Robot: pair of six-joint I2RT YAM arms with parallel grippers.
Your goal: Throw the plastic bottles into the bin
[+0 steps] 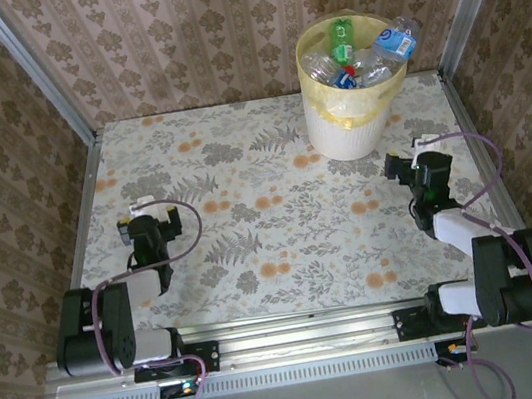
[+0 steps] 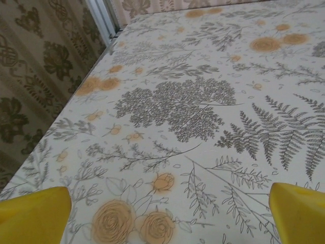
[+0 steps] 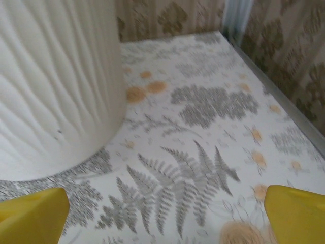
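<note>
The bin (image 1: 354, 115), a white ribbed bucket with a yellow bag over its rim, stands at the back right of the table. Several plastic bottles (image 1: 353, 59) are heaped in it, one green, one blue-labelled bottle (image 1: 395, 40) lying across the rim. My right gripper (image 1: 405, 166) is low over the table just right of the bin, open, yellow fingertips (image 3: 297, 213) wide apart and empty; the bin's wall (image 3: 56, 86) rises close at its left. My left gripper (image 1: 136, 212) is open and empty at the left of the table, yellow fingertips (image 2: 33, 216) apart over the cloth.
A floral cloth (image 1: 268, 209) covers the table. Metal frame posts and patterned walls close in the left, right and back sides. An aluminium rail (image 1: 299, 341) carries both arm bases at the near edge.
</note>
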